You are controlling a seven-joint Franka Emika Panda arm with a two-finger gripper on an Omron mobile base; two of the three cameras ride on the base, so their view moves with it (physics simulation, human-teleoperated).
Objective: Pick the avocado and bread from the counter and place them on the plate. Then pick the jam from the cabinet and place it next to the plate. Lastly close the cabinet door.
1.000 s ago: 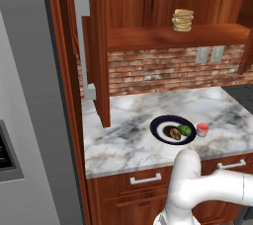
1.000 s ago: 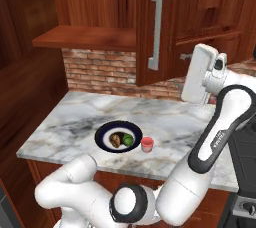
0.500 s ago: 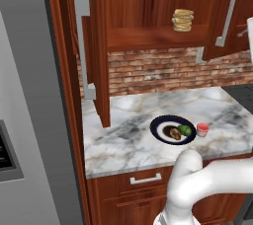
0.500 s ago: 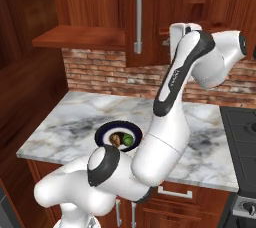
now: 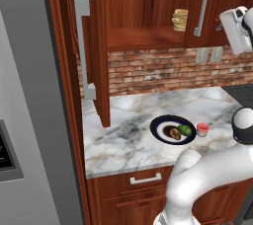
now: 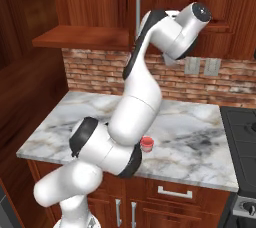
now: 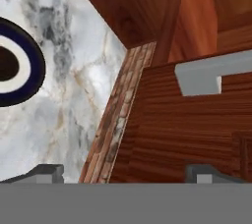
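Tool spread wide, cabinet door just ahead

A round plate with a navy rim and white inner ring sits on the white-and-grey marble worktop, near its middle. On the plate lie a dark-brown bread piece and, touching it on the right, a glossy green avocado. A small pinkish-red jam jar with a pale lower part stands upright just right of the plate. Above, the reddish-brown cabinet door with its vertical silver handle stands closed.
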